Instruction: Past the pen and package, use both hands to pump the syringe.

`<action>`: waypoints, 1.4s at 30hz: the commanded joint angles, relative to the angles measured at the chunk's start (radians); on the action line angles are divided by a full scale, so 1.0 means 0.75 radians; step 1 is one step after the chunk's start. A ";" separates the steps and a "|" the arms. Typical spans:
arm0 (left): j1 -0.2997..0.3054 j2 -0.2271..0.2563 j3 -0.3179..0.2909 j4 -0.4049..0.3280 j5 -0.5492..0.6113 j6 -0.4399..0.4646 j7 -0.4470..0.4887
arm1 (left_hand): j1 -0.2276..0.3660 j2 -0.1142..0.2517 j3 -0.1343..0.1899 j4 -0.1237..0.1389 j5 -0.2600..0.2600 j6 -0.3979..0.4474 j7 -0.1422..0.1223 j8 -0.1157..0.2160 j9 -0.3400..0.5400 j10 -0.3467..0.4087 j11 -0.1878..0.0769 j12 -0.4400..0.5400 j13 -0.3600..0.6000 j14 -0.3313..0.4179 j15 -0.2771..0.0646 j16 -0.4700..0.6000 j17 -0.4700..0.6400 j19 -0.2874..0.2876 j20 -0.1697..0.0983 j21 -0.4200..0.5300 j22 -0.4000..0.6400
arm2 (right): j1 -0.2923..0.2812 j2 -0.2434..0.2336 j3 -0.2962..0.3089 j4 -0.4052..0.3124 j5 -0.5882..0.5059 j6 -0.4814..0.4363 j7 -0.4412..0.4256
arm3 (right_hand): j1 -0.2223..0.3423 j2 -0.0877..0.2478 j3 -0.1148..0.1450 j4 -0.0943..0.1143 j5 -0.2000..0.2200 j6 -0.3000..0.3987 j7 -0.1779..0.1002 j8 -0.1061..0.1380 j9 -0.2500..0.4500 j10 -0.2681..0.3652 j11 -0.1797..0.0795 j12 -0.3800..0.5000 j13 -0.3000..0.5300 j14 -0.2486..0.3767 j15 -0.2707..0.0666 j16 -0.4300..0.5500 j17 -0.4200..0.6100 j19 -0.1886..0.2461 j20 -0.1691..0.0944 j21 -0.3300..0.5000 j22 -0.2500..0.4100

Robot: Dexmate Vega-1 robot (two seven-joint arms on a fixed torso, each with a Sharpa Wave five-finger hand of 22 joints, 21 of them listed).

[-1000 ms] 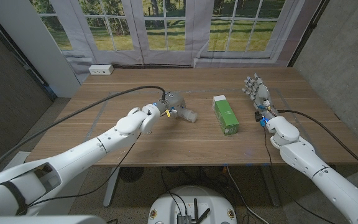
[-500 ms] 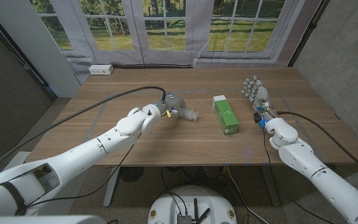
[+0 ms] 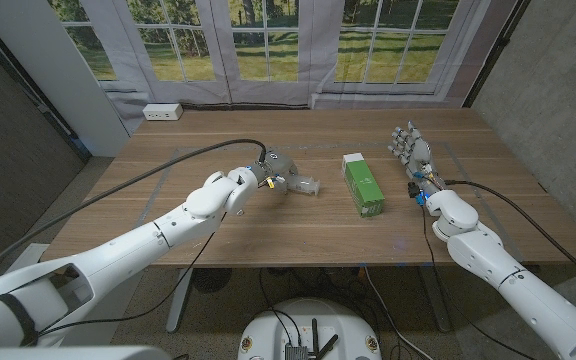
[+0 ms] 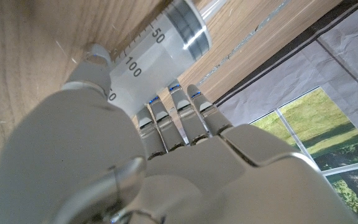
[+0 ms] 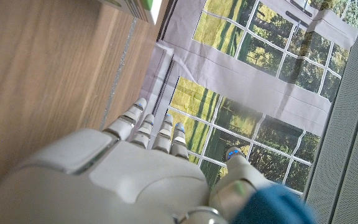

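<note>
Since a second ago the left hand (image 3: 276,168) has turned the syringe (image 3: 303,185) a little, so its clear barrel now points more toward the green package (image 3: 363,184); the right hand (image 3: 412,152) has kept its place.

From the head camera, the left hand is opening around the syringe just to the left of the package, near the middle of the desk (image 3: 168,200). The right hand stands to the right of the package with its fingers apart and reaching up, holding nothing. Bare wood lies between the package and each hand, and more of it behind the package up to the far edge, where a white power strip (image 3: 162,112) sits well off to the left beside the curtained windows.

Seen by the left wrist camera, the left hand (image 4: 166,162) has its fingers opening beside the syringe (image 4: 151,53) (printed marks 50 and 100 are readable here, too small to read from the head).

On the right wrist camera, the right hand (image 5: 135,168) is spread over plain wood, with a corner of the package (image 5: 135,6) at the frame's rim.
</note>
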 commanded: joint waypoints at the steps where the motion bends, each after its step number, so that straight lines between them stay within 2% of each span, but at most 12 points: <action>1: -0.001 0.014 -0.012 -0.029 0.001 -0.001 -0.066 | -0.013 -0.022 -0.020 0.000 0.010 -0.038 -0.005 0.005 0.002 -0.054 0.023 -0.005 0.006 -0.050 -0.179 -0.001 0.001 -0.018 -0.127 0.001 0.002 | -0.003 0.005 -0.006 -0.010 -0.010 -0.013 -0.022 | -0.006 0.026 0.007 0.009 0.011 0.007 -0.003 0.001 0.001 0.009 0.002 0.002 0.002 0.009 -0.006 -0.007 0.003 0.002 0.008 0.004 0.002; 5: -0.007 0.019 -0.017 -0.034 -0.003 -0.009 -0.084 | -0.019 -0.026 -0.029 0.001 0.012 -0.074 -0.004 0.004 0.002 -0.092 0.042 -0.006 0.006 -0.080 -0.164 0.000 0.000 -0.025 -0.118 0.002 0.002 | -0.004 0.006 -0.007 -0.013 -0.014 -0.014 -0.028 | -0.006 0.026 0.008 0.010 0.012 0.006 -0.004 0.000 0.001 0.010 0.002 0.001 0.002 0.009 -0.003 -0.007 0.002 0.003 0.013 0.004 0.002; 10: -0.017 0.024 -0.019 -0.036 0.001 -0.017 -0.115 | -0.040 -0.041 -0.055 0.003 0.010 -0.168 -0.005 0.005 -0.002 -0.216 0.078 -0.006 0.000 -0.223 -0.092 -0.006 -0.002 -0.071 -0.091 -0.002 0.002 | -0.005 0.010 -0.009 -0.016 -0.014 -0.014 -0.030 | -0.006 0.027 0.008 0.011 0.012 0.010 -0.007 0.000 0.001 0.009 0.001 0.001 0.003 0.010 -0.003 -0.008 0.002 0.005 0.018 0.005 0.002; 14: -0.042 0.026 -0.014 -0.044 0.005 -0.020 -0.197 | -0.065 -0.050 -0.073 0.010 0.004 -0.207 -0.007 0.007 -0.004 -0.288 0.106 -0.007 -0.003 -0.275 -0.056 -0.002 -0.002 -0.108 -0.062 -0.006 0.002 | -0.003 0.009 -0.011 -0.017 -0.014 -0.018 -0.029 | -0.005 0.027 0.009 0.012 0.012 0.009 -0.008 -0.002 0.001 0.007 0.000 -0.001 0.003 0.009 -0.002 -0.008 0.002 0.005 0.022 0.004 0.002; 16: -0.037 0.019 -0.050 -0.043 -0.077 -0.022 -0.220 | -0.079 -0.053 -0.080 0.014 0.000 -0.236 -0.012 0.002 -0.005 -0.309 0.113 -0.005 -0.004 -0.296 -0.048 -0.001 -0.001 -0.124 -0.050 -0.006 0.002 | -0.001 0.005 -0.011 -0.020 -0.012 -0.025 -0.027 | -0.005 0.027 0.009 0.012 0.012 0.009 -0.007 -0.002 0.001 0.007 0.000 -0.001 0.003 0.008 -0.001 -0.009 0.002 0.004 0.024 0.004 0.002; 22: -0.062 0.025 -0.072 -0.052 -0.152 -0.022 -0.301 | -0.105 -0.057 -0.094 0.019 -0.008 -0.271 -0.007 0.005 -0.007 -0.357 0.131 -0.003 -0.005 -0.357 -0.021 -0.005 -0.001 -0.167 -0.040 -0.009 0.002 | -0.001 0.002 -0.008 -0.025 0.004 -0.035 -0.016 | -0.006 0.026 0.008 0.015 0.012 0.005 -0.010 -0.005 0.001 0.001 0.000 -0.004 0.003 -0.002 0.001 -0.013 0.002 -0.008 0.031 -0.001 0.003; 25: -0.082 0.034 -0.101 -0.047 -0.250 -0.040 -0.358 | -0.143 -0.041 -0.103 0.028 -0.011 -0.313 0.014 0.005 -0.008 -0.449 0.173 -0.005 -0.005 -0.450 0.018 -0.007 0.000 -0.230 -0.022 -0.007 0.002 | 0.003 0.003 -0.008 -0.025 0.019 -0.047 -0.008 | -0.006 0.024 0.007 0.017 0.012 0.000 -0.005 -0.008 0.001 -0.003 0.000 -0.006 0.003 -0.010 0.010 -0.017 0.002 -0.022 0.031 -0.005 0.003; 27: -0.090 0.040 -0.105 -0.046 -0.279 -0.049 -0.370 | -0.163 -0.032 -0.107 0.033 -0.011 -0.347 0.027 0.001 -0.009 -0.489 0.181 -0.005 -0.006 -0.498 0.039 -0.006 0.000 -0.268 -0.015 -0.010 0.002 | 0.004 0.007 -0.009 -0.022 0.022 -0.046 -0.008 | -0.008 0.023 0.005 0.019 0.012 -0.009 0.006 -0.012 0.001 -0.008 -0.001 -0.008 0.003 -0.016 0.007 -0.019 0.003 -0.031 0.027 -0.008 0.003; 29: -0.096 0.055 -0.134 -0.048 -0.353 -0.072 -0.381 | -0.209 -0.017 -0.116 0.046 -0.011 -0.393 0.034 -0.001 -0.010 -0.539 0.216 -0.002 -0.005 -0.567 0.064 -0.007 0.001 -0.309 -0.004 -0.009 0.002 | 0.009 0.008 -0.011 -0.019 0.016 -0.050 -0.014 | -0.010 0.022 0.004 0.021 0.012 -0.014 0.019 -0.014 0.001 -0.012 0.002 -0.009 0.003 -0.022 0.003 -0.021 0.004 -0.036 0.017 -0.008 0.003; 33: -0.103 0.078 -0.159 -0.050 -0.432 -0.103 -0.378 | -0.240 -0.002 -0.120 0.054 -0.008 -0.430 0.041 -0.002 -0.011 -0.573 0.229 0.000 -0.006 -0.614 0.085 -0.006 0.001 -0.344 0.005 -0.010 0.002 | 0.014 0.010 -0.013 -0.020 0.010 -0.057 -0.025 | -0.010 0.022 0.003 0.024 0.013 -0.023 0.039 -0.016 0.001 -0.016 0.004 -0.010 0.002 -0.024 -0.013 -0.021 0.004 -0.041 0.002 -0.008 0.003; 35: -0.099 0.088 -0.174 -0.051 -0.470 -0.113 -0.364 | -0.264 0.009 -0.123 0.060 -0.006 -0.453 0.030 -0.002 -0.012 -0.595 0.231 0.002 -0.006 -0.651 0.100 -0.005 0.001 -0.358 0.009 -0.006 0.002 | 0.018 0.009 -0.017 -0.021 0.001 -0.064 -0.036 | -0.011 0.022 0.003 0.025 0.013 -0.024 0.043 -0.016 0.001 -0.015 0.004 -0.010 0.002 -0.024 -0.014 -0.021 0.004 -0.042 -0.005 -0.007 0.003; 42: -0.085 0.127 -0.206 -0.056 -0.547 -0.137 -0.318 | -0.311 0.032 -0.129 0.074 -0.006 -0.486 0.026 -0.003 -0.014 -0.646 0.234 0.000 -0.006 -0.707 0.123 -0.005 0.001 -0.392 0.018 -0.006 0.002 | 0.024 0.026 -0.025 -0.016 -0.020 -0.062 -0.068 | -0.011 0.022 0.002 0.027 0.013 -0.025 0.048 -0.016 0.001 -0.017 0.004 -0.010 0.002 -0.023 -0.013 -0.021 0.004 -0.042 -0.010 -0.006 0.003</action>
